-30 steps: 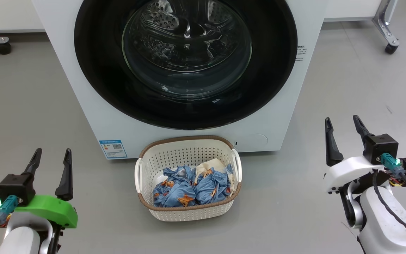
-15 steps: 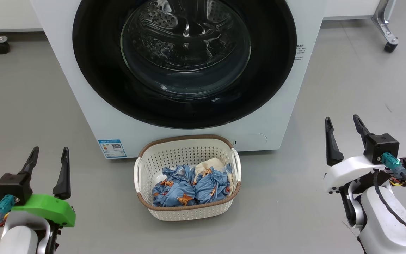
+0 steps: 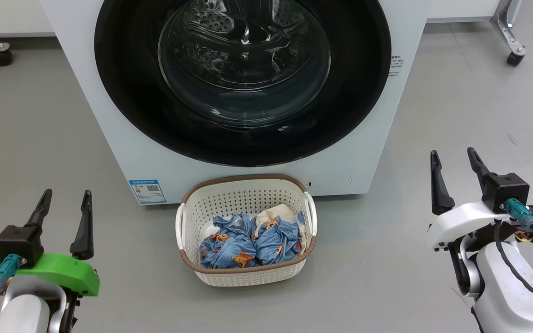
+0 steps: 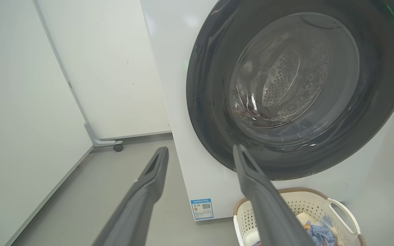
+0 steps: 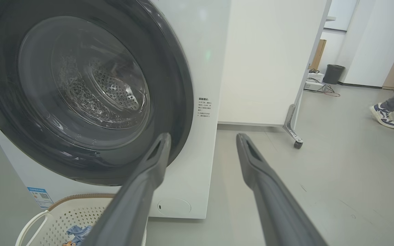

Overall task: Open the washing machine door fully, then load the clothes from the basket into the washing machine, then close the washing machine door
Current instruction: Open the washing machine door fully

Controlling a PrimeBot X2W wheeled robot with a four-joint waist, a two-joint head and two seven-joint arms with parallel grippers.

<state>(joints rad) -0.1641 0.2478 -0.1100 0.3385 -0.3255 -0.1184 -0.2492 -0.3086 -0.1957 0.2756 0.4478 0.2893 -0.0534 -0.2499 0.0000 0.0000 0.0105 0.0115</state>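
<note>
**Washer shut, basket loaded, both grippers empty**

The head view showed the white washing machine (image 3: 109, 120) facing the robot. Its round door (image 3: 243, 69) lay shut, flush against the front panel. The perforated steel drum was visible through the door's glass bowl. A small blue sticker (image 3: 146, 191) sat at the lower left corner of the front, and grey label text (image 3: 396, 67) sat just right of the door rim.

The basket (image 3: 248, 196) stood on the grey floor (image 3: 387, 259), just in front of the machine and below the door. The clothes (image 3: 248, 240) lay bunched in the bottom of the basket, blue fabric with a cream piece on top.

The left gripper (image 3: 67, 193) hovered at the lower left, well apart from the basket. Its jaws were spread wide and held nothing. The right gripper (image 3: 452, 151) hovered at the lower right, also well clear, with its jaws equally wide and empty.

In the left wrist view the fingers (image 4: 149, 191) pointed toward the machine's lower left front. In the right wrist view the fingers (image 5: 149, 177) pointed toward the right edge of the door. That view also showed a white panel on a castor (image 5: 298, 144) beside the machine, and a person's shoe (image 5: 384, 116) far off on the floor.
</note>
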